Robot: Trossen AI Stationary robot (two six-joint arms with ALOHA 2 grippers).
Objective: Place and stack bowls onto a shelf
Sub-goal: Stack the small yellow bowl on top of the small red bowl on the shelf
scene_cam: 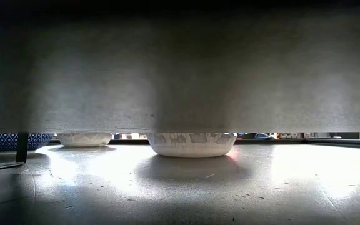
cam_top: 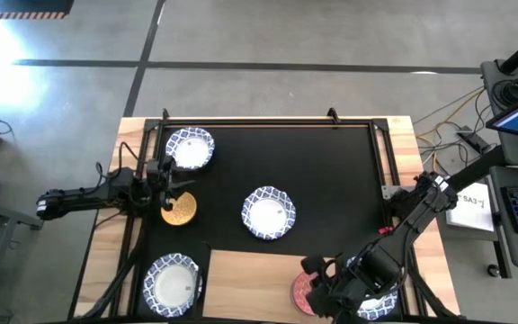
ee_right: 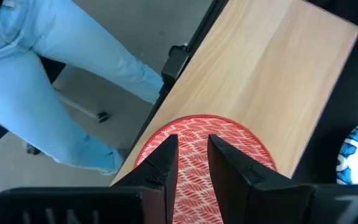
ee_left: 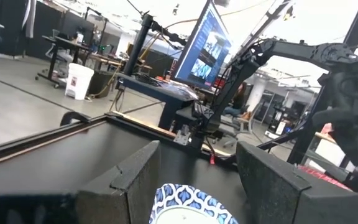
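The red bowl [ee_right: 241,155] sits on the light-wood shelf [cam_top: 250,279] near its right end, also red bowl [cam_top: 304,292]. My right gripper [ee_right: 193,149] hangs over its inside, fingers a narrow gap apart. My left gripper [cam_top: 173,184] is open and level at the table's left, between a white blue-rimmed bowl [cam_top: 190,147] and the yellow-gold bowl [cam_top: 178,211]. Other white bowls rest on the mat at centre [cam_top: 268,213] and near left [cam_top: 173,283]. One more [cam_top: 376,304] lies partly under my right arm. My right gripper points down over the red bowl's patterned inside [ee_right: 193,134]. No rim shows between its fingers [ee_right: 166,162]. Whether they touch the bowl I cannot tell. The bowl lies flat on the shelf.
A person's legs in jeans [ee_right: 55,81] stand beside the table's near edge. A dark slab fills the top of the low view; under it show two white bowls [scene_cam: 191,144] [scene_cam: 83,139] and a blue patterned one [scene_cam: 5,140]. A monitor and cables stand at the right.
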